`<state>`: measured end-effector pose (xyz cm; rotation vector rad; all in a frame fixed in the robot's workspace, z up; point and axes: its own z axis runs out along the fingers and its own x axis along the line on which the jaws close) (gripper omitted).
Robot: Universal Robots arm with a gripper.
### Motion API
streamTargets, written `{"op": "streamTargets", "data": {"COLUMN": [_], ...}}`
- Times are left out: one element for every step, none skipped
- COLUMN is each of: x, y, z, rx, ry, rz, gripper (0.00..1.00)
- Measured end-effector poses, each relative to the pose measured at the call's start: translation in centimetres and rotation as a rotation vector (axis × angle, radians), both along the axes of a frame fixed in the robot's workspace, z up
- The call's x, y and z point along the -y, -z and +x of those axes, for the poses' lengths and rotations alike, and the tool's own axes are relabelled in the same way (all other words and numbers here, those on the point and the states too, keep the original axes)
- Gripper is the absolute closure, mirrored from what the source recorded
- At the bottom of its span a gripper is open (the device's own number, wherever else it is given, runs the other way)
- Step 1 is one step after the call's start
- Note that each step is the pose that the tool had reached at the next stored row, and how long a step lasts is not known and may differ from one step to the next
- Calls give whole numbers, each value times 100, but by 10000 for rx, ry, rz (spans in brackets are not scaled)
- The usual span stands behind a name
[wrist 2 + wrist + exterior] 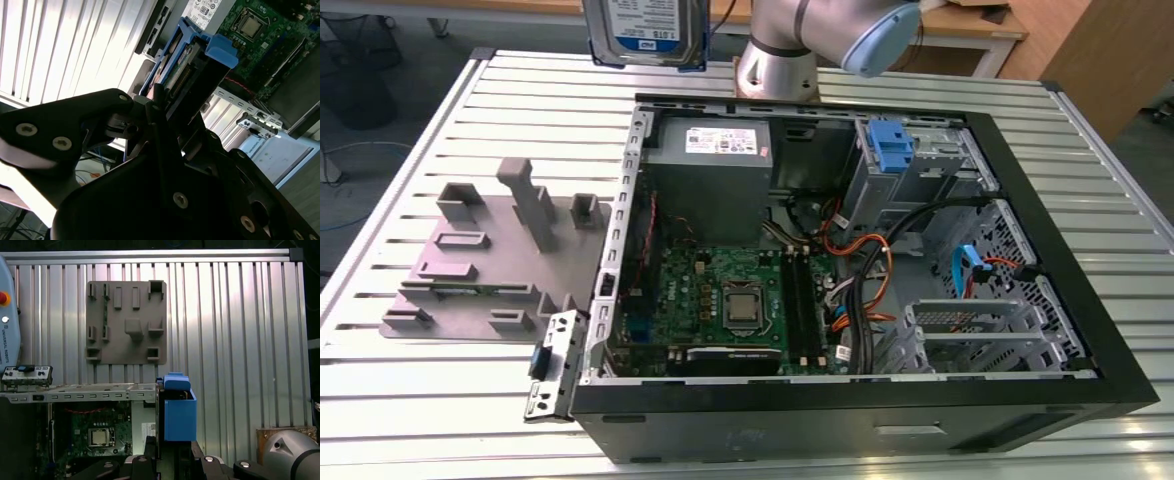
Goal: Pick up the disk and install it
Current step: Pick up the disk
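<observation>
My fingers (159, 125) are clamped on the disk (186, 60), its blue rail (220, 50) poking past the tips (second wrist view). Exterior view adds its label (650, 32); first wrist view adds the grey holder (125, 322) on the bench (240, 340) beyond them.

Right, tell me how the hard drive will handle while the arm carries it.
The hard drive looks like a rigid metal slab, so it probably won't flex. Likely dense for its size. The gripper holds it by one end, so it could pivot if bumped; its blue plastic frame seems the softer part.
</observation>
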<state>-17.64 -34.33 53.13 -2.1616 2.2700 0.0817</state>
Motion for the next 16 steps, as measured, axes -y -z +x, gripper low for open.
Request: {"op": "streamTargets", "data": {"x": [0, 0, 0, 0, 0, 0, 0, 0, 0, 0, 0, 0, 0, 0, 0, 0], "y": [0, 0, 0, 1, 0, 0, 1, 1, 0, 0, 0, 1, 1, 1, 1, 2], "z": [20, 38, 55, 71, 86, 101, 114, 126, 136, 141, 141, 142, 152, 160, 161, 161], "rx": [0, 0, -1, 0, -1, -1, 0, 0, -1, -1, -1, 0, 0, 0, 0, 1], "ry": [0, 0, 0, 1, 1, 1, 1, 0, 0, 0, 0, 2, 0, 1, 0, 1], "rz": [0, 0, 0, 1, 0, 0, 0, -1, -1, -1, 0, 1, 0, 1, 0, 1], "gripper": [65, 65, 65, 65, 65, 65, 65, 65, 65, 65, 65, 65, 65, 65, 65, 65]}}
